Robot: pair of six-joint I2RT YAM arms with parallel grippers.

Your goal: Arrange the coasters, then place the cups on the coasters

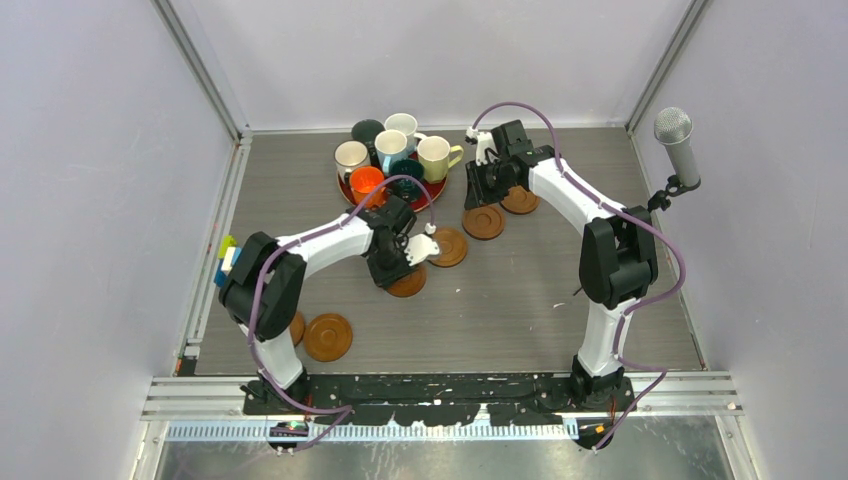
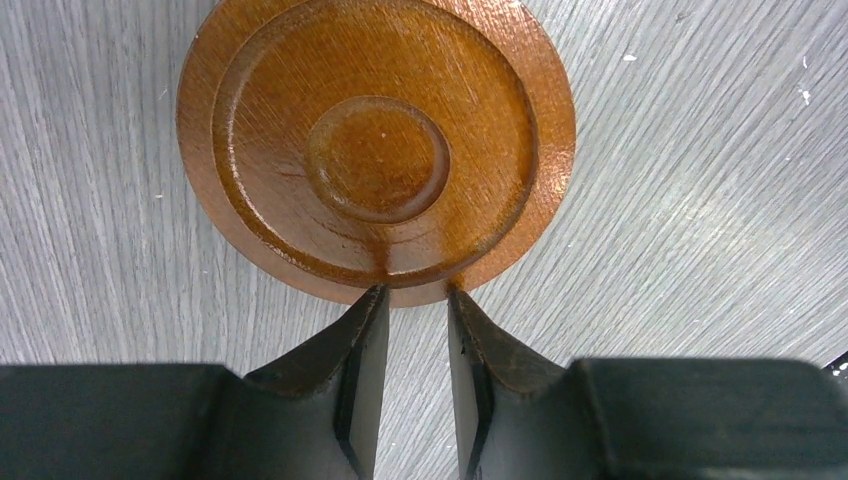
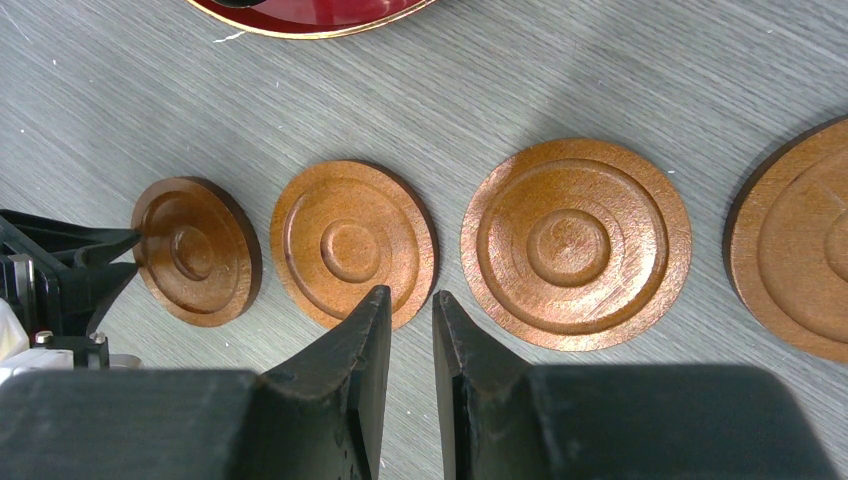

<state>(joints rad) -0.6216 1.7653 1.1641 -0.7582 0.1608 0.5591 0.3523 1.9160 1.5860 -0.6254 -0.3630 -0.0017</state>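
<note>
Four brown ringed coasters lie in a slanting row across the table (image 1: 519,200) (image 1: 484,222) (image 1: 447,247) (image 1: 407,282). My left gripper (image 2: 413,292) (image 1: 397,268) has both fingertips (image 2: 372,296) against the near rim of the lowest coaster (image 2: 375,150). Its jaws stand open by a narrow gap with only table between them. My right gripper (image 3: 408,292) (image 1: 487,185) hangs over the row's upper end, also narrowly open and empty, above the gap between two coasters (image 3: 352,243) (image 3: 575,242). Several cups (image 1: 391,150) stand crowded on the red tray (image 3: 310,15).
Two more coasters lie near the left arm's base (image 1: 328,337) (image 1: 296,328), the second partly hidden by the arm. A microphone (image 1: 675,140) stands at the right wall. Coloured blocks (image 1: 225,260) sit on the table's left edge. Walls close in three sides.
</note>
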